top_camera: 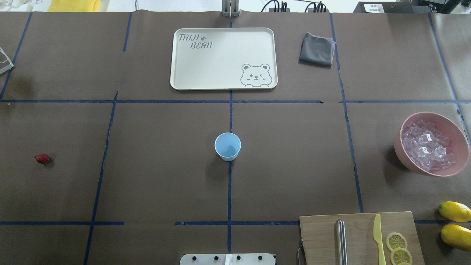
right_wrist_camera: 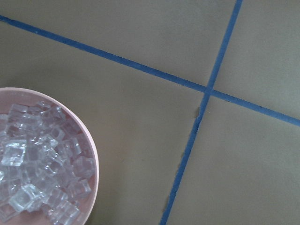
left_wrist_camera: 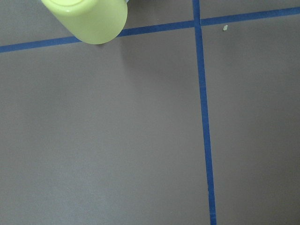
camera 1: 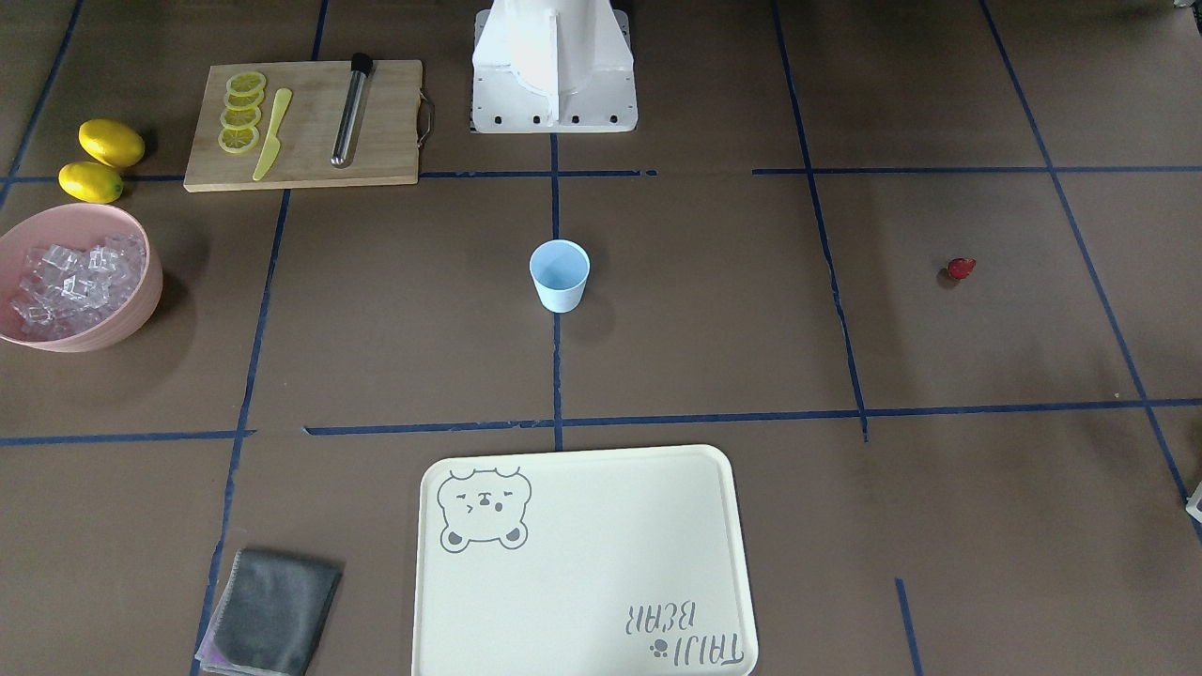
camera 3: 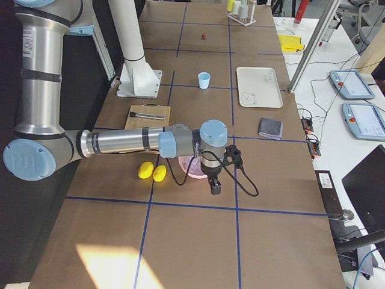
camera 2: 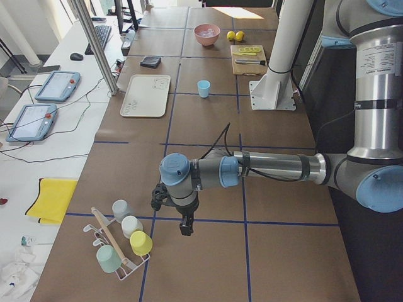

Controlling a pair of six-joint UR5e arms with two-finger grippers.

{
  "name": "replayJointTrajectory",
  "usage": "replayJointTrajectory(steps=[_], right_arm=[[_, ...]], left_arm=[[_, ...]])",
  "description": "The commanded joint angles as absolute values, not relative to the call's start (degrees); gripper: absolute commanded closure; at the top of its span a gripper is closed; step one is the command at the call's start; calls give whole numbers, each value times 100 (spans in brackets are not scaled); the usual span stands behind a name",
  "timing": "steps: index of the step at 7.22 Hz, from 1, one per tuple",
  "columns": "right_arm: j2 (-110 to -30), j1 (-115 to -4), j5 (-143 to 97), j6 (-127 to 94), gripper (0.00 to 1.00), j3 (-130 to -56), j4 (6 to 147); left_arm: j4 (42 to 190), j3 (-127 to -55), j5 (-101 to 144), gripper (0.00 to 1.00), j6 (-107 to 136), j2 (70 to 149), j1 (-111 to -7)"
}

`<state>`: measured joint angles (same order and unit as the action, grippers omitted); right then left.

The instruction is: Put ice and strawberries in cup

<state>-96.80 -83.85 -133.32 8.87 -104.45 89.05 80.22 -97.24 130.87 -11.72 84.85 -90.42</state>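
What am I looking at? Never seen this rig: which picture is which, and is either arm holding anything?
A two-armed robot with two-finger grippers works at a brown-papered table. Two pictures look down on it, one from behind the robot, one facing it; two look along it from its ends; two come from wrist cameras. The light blue cup stands mid-table, empty. The strawberry lies on the robot's left; the ice fills a pink bowl on its right, near lemons. A tray and grey cloth lie farther out. The left gripper hangs near a cup rack, the right gripper by the bowl. I see nothing in either, but cannot tell open from shut.
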Motion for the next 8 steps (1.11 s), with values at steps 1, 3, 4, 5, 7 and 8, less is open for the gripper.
replayJointTrajectory(steps=[1,3,4,5,7,8], right_arm=[[-9869,-7948,-13500,138,0,-10608,8250],[-10326,-7342,-13465,-1319,0,-10600,6643],[-10484,-7078,-13430,-1632,0,-10600,6244],[-10485,-6936,-13421,-1904,0,-10600,6092],[-10485,-6515,-13027,-2441,1,-10608,5793],[-10477,-6391,-12912,-2487,1,-10635,5783]], left_arm=[[8007,-9729,13104,0,-1169,8481,-9044],[7998,-9721,13104,0,-1169,8481,-9044],[7998,-9721,13104,0,-1169,8481,-9035],[7998,-9721,13104,0,-1169,8481,-9044],[7998,-9721,13113,0,-1169,8403,-9035],[8007,-9729,13122,0,-1169,8394,-9035]])
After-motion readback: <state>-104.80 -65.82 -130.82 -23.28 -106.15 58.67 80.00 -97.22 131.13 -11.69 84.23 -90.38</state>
